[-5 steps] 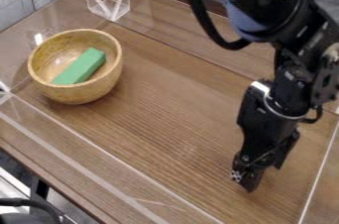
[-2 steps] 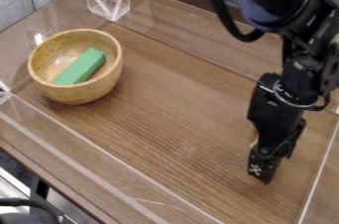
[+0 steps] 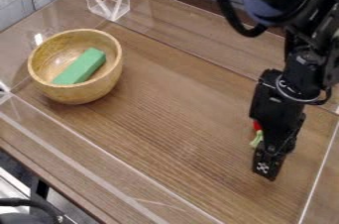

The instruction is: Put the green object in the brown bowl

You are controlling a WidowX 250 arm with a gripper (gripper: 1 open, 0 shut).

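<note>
While the black gripper (image 3: 272, 168) hangs low over the table (image 3: 159, 129), well apart from the bowl (image 3: 75, 66), the green block (image 3: 82, 66) lies tilted inside the bowl, leaning against its wall. A bit of red and pale green (image 3: 259, 135) shows beside the gripper, too hidden to make out. I can't tell how far open the fingers are, or whether they hold anything. Beyond the bowl, a clear plastic rack (image 3: 109, 2) stands on the table.
</note>
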